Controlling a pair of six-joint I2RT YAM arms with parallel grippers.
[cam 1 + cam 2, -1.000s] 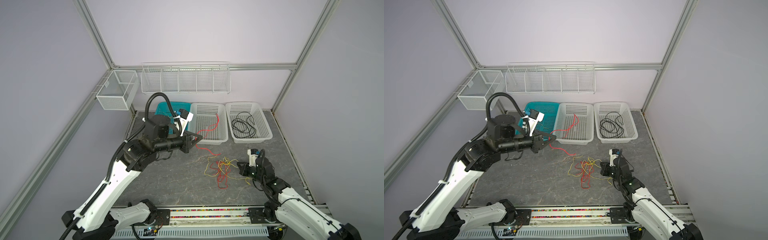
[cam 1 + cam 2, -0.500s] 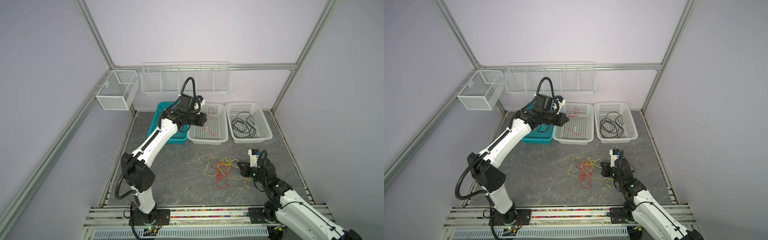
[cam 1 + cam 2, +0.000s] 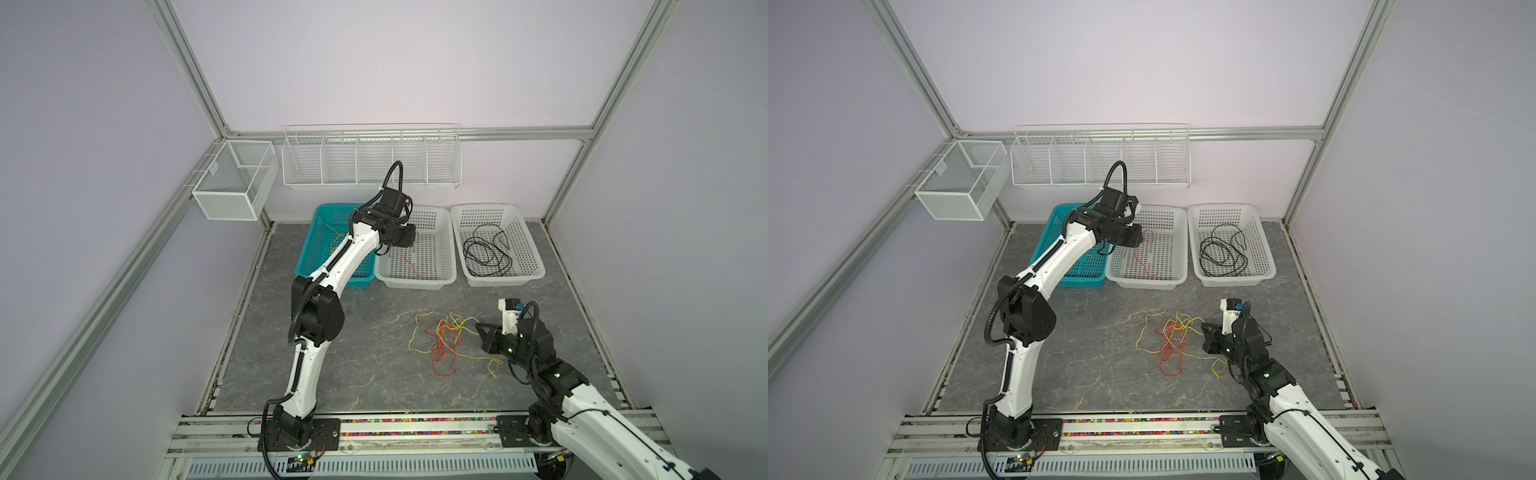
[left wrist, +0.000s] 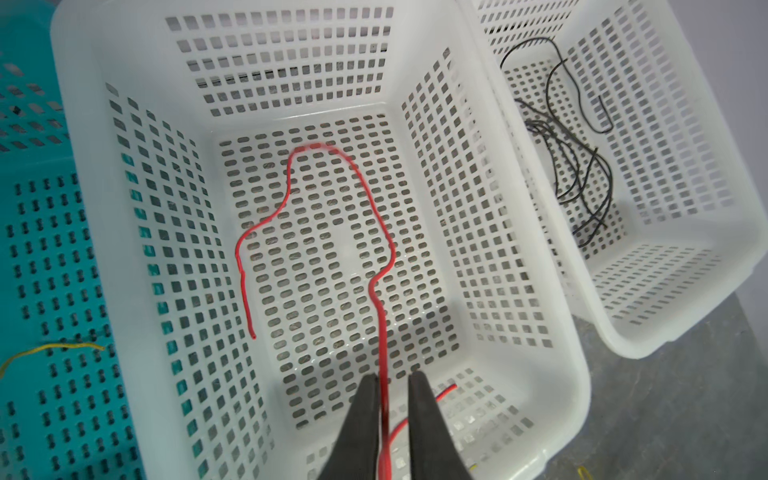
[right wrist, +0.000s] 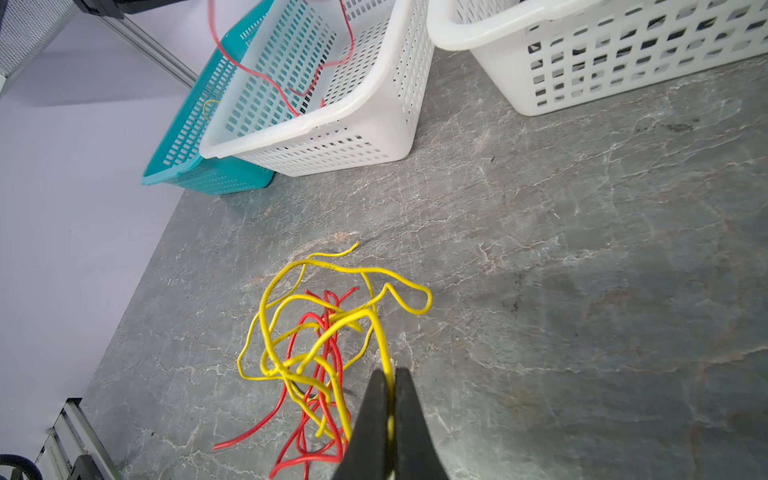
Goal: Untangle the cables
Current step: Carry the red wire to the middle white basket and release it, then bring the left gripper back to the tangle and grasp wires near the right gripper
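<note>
Left gripper [image 4: 393, 376] jaws slightly parted, red wire [image 4: 383, 340] loose between them, white basket [image 4: 573, 395] below, right gripper [image 5: 390, 372] pinching yellow wire [image 5: 381, 334]

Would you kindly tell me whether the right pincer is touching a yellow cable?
Touching. The right wrist view shows the right pincer shut on a yellow cable, which runs from the tangle straight in between its fingers.

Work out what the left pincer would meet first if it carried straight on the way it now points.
Probably the floor of the middle white basket, where the red cable lies. The left pincer points down into it with that cable between its parted jaws; depth is hard to judge.
</note>
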